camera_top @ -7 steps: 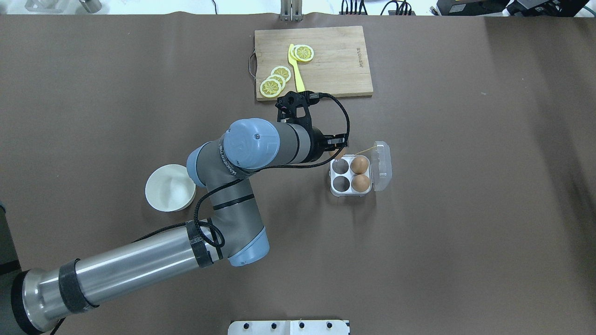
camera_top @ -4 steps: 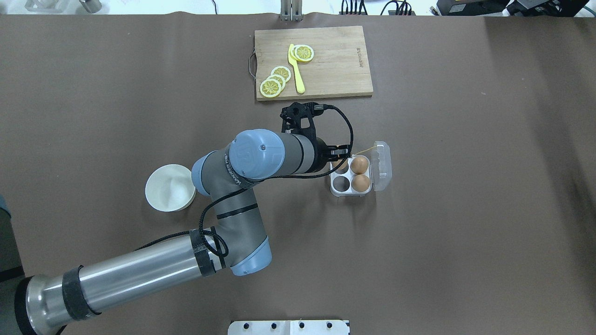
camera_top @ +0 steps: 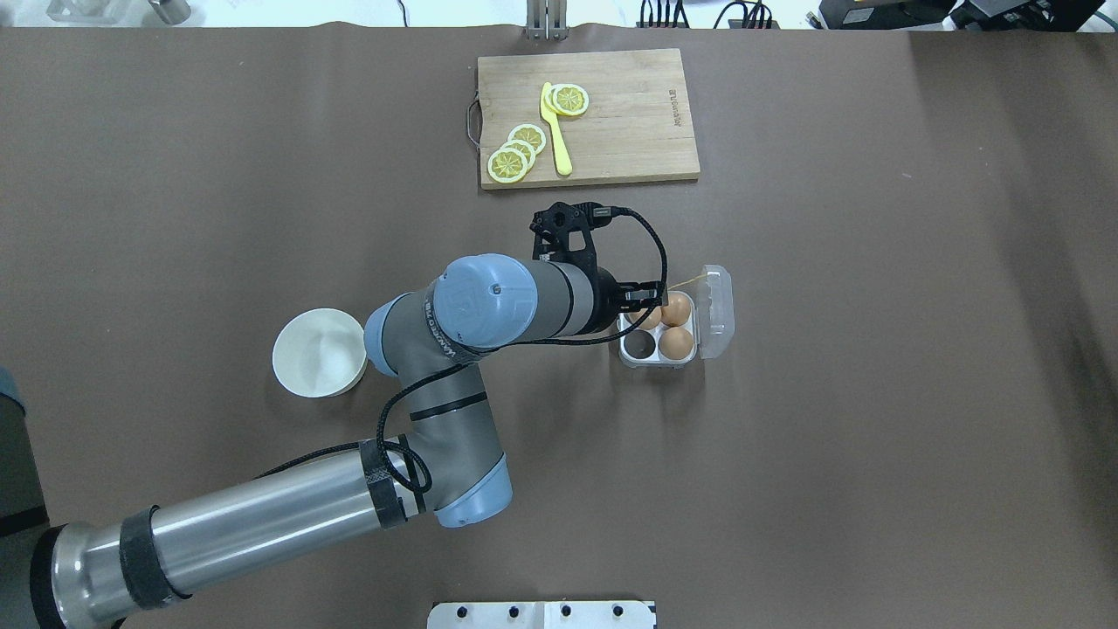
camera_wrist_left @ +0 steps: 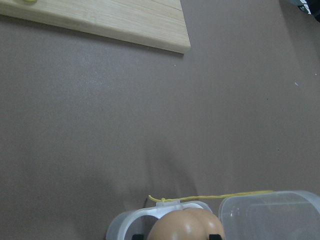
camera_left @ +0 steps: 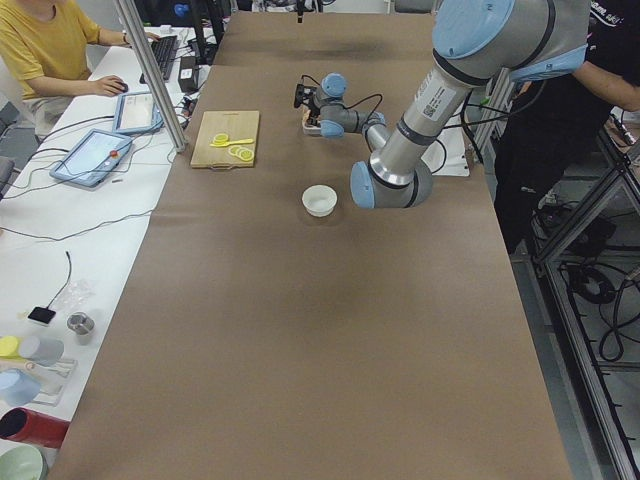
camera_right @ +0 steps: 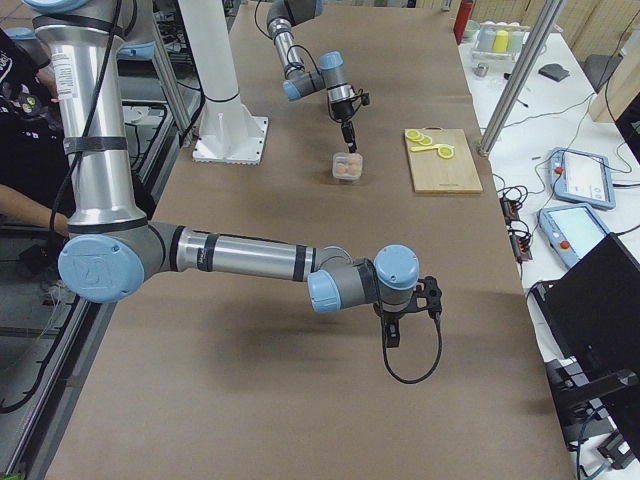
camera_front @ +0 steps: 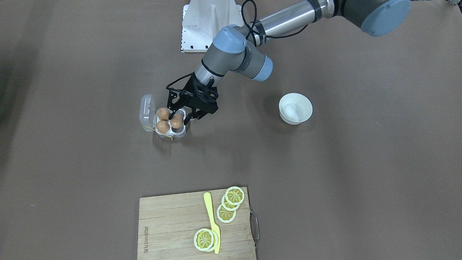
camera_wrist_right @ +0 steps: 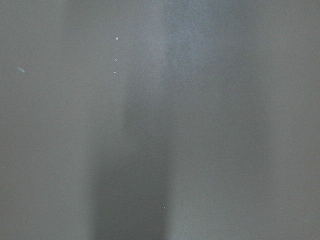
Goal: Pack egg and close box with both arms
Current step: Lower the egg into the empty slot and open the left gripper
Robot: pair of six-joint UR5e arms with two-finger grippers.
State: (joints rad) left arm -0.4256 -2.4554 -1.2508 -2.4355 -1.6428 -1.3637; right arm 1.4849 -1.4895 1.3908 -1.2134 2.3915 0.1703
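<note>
My left gripper (camera_top: 646,307) is opening around an orange-brown egg (camera_top: 651,316) at the far-left cell of the box (camera_top: 631,358). The left wrist view shows this egg (camera_wrist_left: 184,225) between the finger pads, just above the tray rim (camera_wrist_left: 125,227). Two more brown eggs (camera_top: 675,308) (camera_top: 675,342) fill the right cells; the near-left cell (camera_top: 640,346) is empty. The clear lid (camera_top: 718,310) lies open to the right, with the yellow string (camera_wrist_left: 220,198) at the far side. My right gripper (camera_right: 392,338) hangs over bare table far from the box; I cannot tell its state.
A white bowl (camera_top: 319,352) stands to the left of the box, beside my left arm's elbow. A wooden cutting board (camera_top: 629,122) with lemon slices (camera_top: 515,153) and a yellow knife (camera_top: 555,131) lies at the far side. A white stand (camera_front: 207,25) is at the near edge.
My left gripper has carried the egg right and toward the robot, from beside the box's far-left corner to over its far-left cell, and lower. The box has not moved.
</note>
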